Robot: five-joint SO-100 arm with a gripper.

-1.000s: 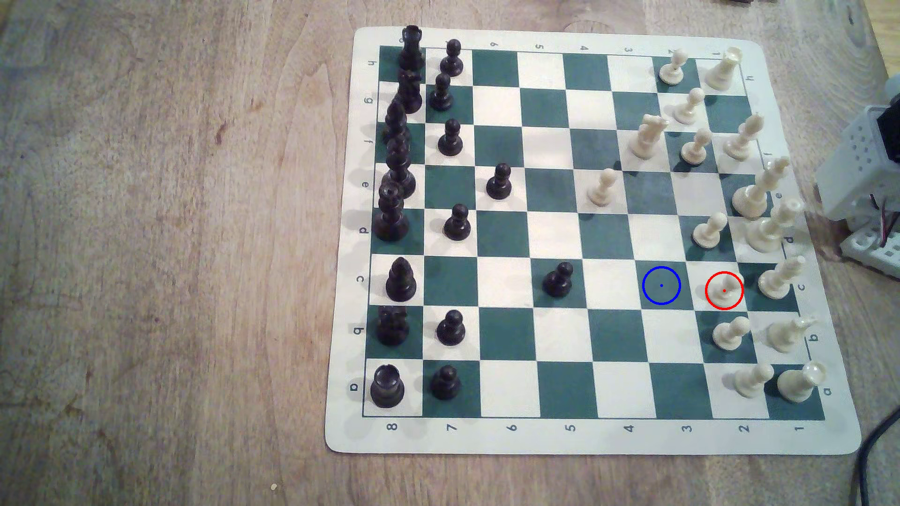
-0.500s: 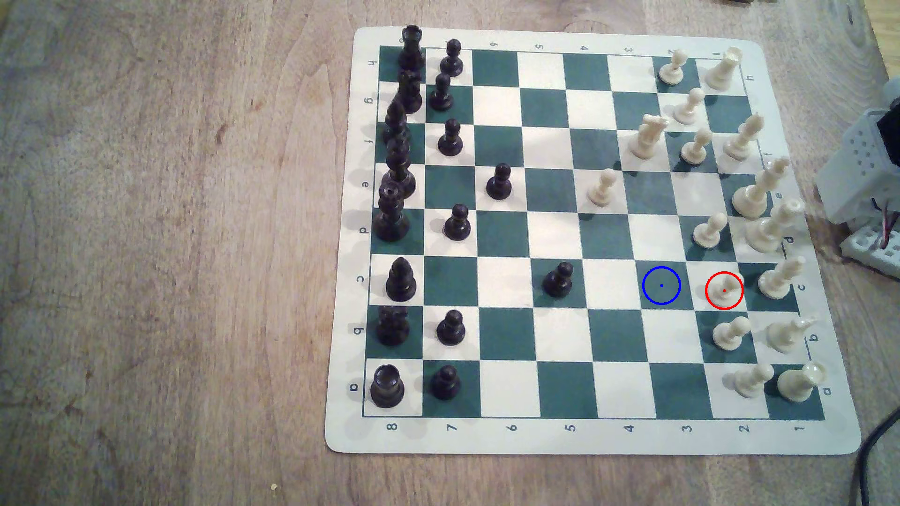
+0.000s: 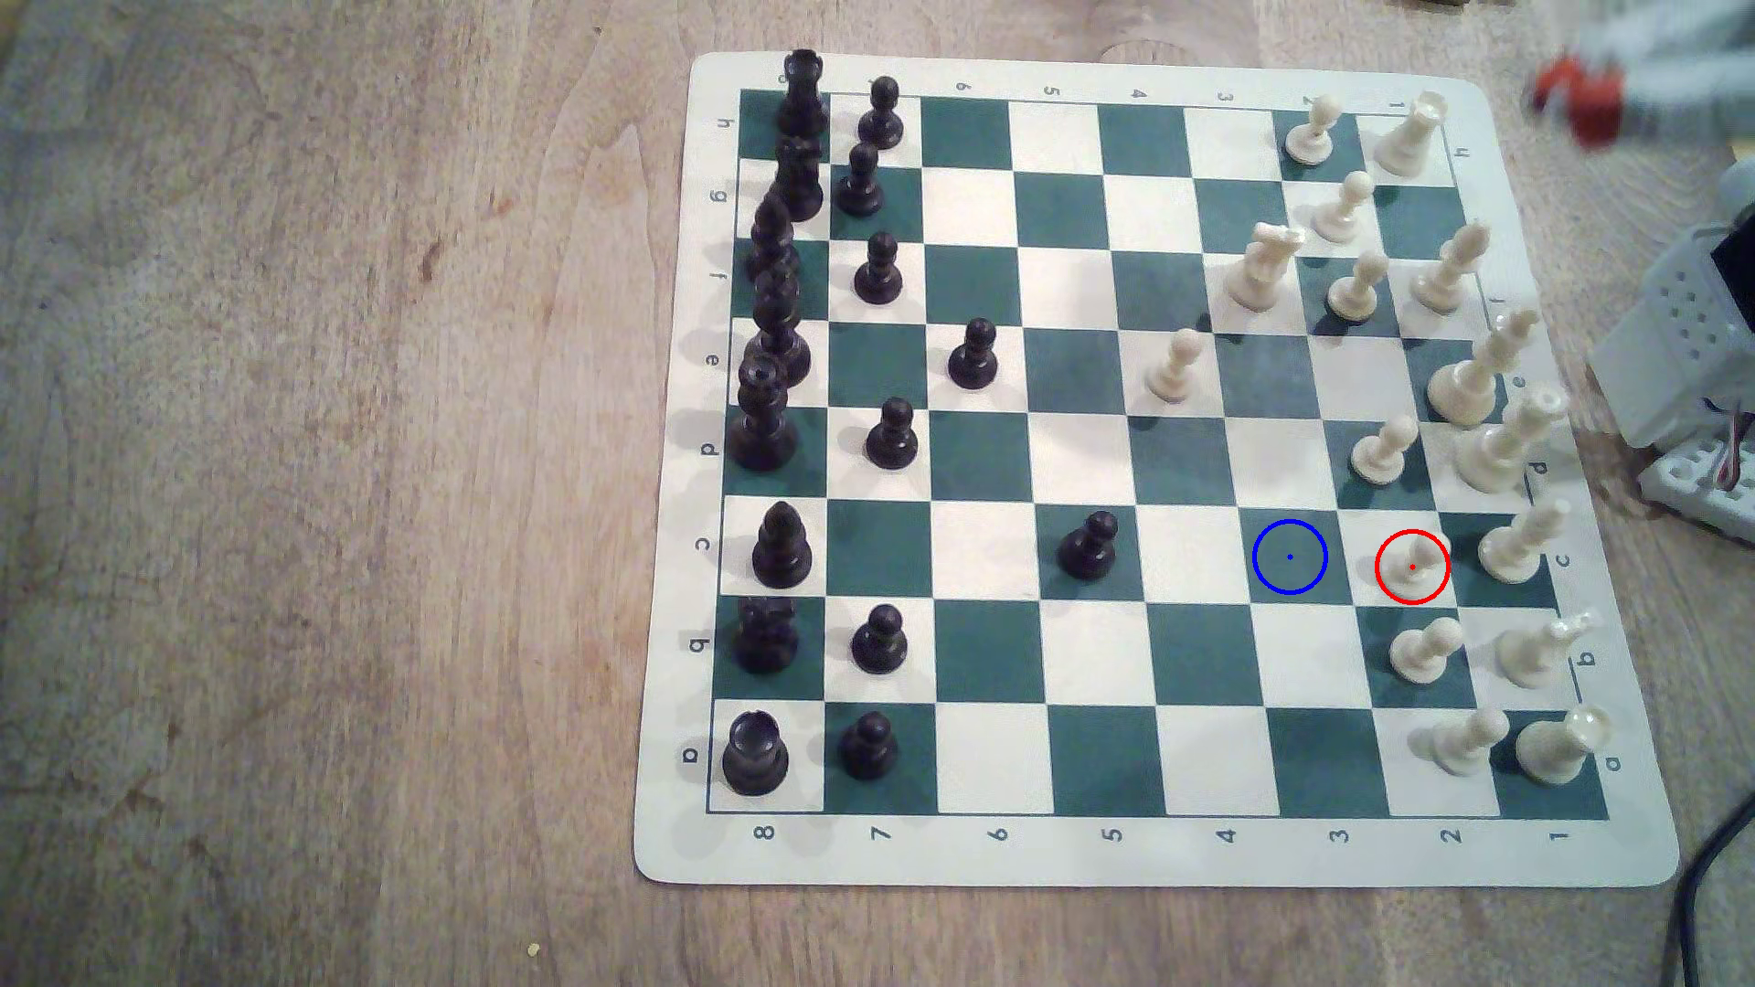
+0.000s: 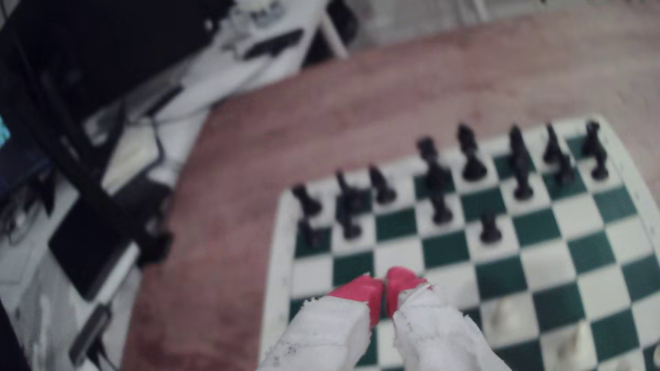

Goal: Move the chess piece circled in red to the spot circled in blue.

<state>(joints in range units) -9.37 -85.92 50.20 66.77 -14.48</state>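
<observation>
- The tool (image 3: 1576,95) has just swung into the exterior view as a red-tipped blur at the top right corner, off the board's far corner – half a second ago that corner showed only bare wood.
- The white arm base (image 3: 1681,351) at the exterior view's right edge has shifted a little against its earlier pose, which fits an arm that is now under way.
- In the wrist view the tool (image 4: 385,285) carries two red tips (image 4: 360,290) pressed together, or very nearly so, with nothing between them; it is closed and empty.
- That camera looks down across the board (image 4: 535,249) toward the rows of black pieces, and everything in it is soft with blur.
- The chess piece (image 3: 1415,555) sits where it sat before – on the white square inside the red ring, second column in from the exterior view's right, just beside the cream bishop (image 3: 1519,546).
- The spot (image 3: 1290,557), the dark green square with the blue ring and dot, lies one square toward the exterior view's left of the piece and is bare.
- Nothing on the board has moved between the pictures; only the arm has.
- Judging from this, the task is at its very start: the reach has begun, and the tool is well apart from the pawn.
- It would have to part its tips before it can take the pawn's head or neck.
- The risk I see is crowding, since the bishop and a neighbouring cream pawn (image 3: 1423,650) stand close to the one to be lifted.
</observation>
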